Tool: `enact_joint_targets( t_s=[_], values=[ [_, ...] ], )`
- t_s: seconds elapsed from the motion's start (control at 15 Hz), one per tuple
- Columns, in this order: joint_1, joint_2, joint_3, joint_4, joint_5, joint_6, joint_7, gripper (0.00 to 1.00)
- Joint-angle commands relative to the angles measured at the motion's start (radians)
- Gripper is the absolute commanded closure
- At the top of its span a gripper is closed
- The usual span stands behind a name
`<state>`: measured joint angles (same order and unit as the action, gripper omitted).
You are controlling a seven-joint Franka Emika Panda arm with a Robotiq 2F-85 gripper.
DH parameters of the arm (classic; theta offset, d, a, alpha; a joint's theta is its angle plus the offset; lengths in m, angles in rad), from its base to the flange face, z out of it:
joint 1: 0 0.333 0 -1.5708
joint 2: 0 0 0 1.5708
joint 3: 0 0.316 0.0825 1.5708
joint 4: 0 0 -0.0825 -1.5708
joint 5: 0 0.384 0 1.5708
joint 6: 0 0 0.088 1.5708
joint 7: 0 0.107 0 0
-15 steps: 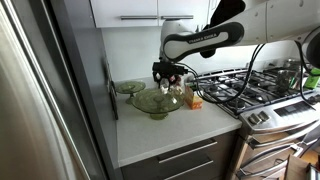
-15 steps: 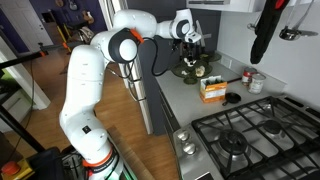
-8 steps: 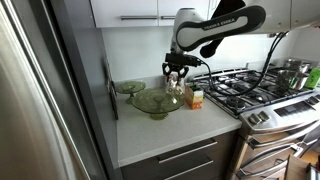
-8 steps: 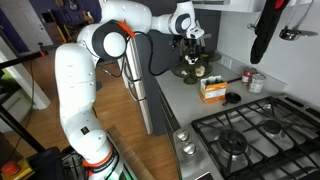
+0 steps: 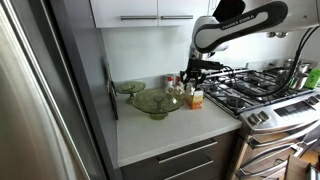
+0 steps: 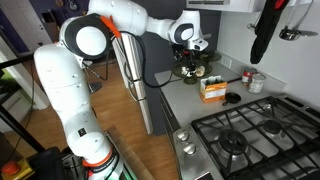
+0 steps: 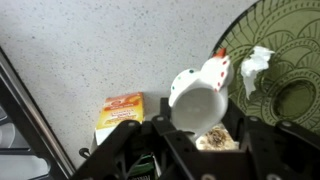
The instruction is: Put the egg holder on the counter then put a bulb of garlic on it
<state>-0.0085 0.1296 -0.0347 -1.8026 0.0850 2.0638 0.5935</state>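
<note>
In an exterior view the tall steel fridge (image 5: pixel 40 95) fills the left edge, and the pale counter (image 5: pixel 170 128) runs from it toward the gas stove (image 5: pixel 250 92) at the far right. On the counter, going rightward, a small green plate (image 5: pixel 128 87) sits near the back wall. The green footed bowl (image 5: pixel 155 101) stands just beside it at about 4 o'clock, and the small orange box (image 5: pixel 196 98) stands at 3 o'clock of the bowl, close to the stove's edge. The gripper (image 5: pixel 193 74) hangs at 12 o'clock of the box, clear of the counter, with the arm (image 5: pixel 240 22) reaching in from 2 o'clock. From this view the thing it holds is too small to make out. In the wrist view the dark stove edge (image 7: pixel 18 105) crosses the left side, with speckled counter (image 7: pixel 80 40) beyond it. The orange box (image 7: pixel 120 108) lies at about 9 o'clock of the egg holder (image 7: pixel 198 98). The egg holder is a white cup shaped like a hen with a red comb, its open mouth turned toward the camera. The gripper (image 7: pixel 200 130) is clenched on it, a dark finger on each side of the cup, so the egg holder is held in the air. At 2 o'clock of the cup lies the patterned green footed bowl (image 7: pixel 290 95), with a white papery lump (image 7: pixel 255 68) resting inside its near rim.
</note>
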Motion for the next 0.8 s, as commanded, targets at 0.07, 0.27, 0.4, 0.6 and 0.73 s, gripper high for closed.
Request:
enact_joint_targets(
  t_s=[0.07, 0.27, 0.4, 0.6, 0.73],
  values=[
    [-0.018, -0.088, -0.018, -0.163, -0.007, 0.031, -0.071, 0.71],
    [-0.020, -0.096, -0.017, -0.244, 0.013, 0.129, -0.121, 0.71],
    [-0.017, -0.086, -0.014, -0.283, 0.004, 0.198, -0.150, 0.71],
    [-0.015, -0.069, -0.014, -0.337, -0.016, 0.284, -0.176, 0.71],
    [-0.015, -0.059, -0.014, -0.368, -0.015, 0.330, -0.194, 0.71]
  ],
)
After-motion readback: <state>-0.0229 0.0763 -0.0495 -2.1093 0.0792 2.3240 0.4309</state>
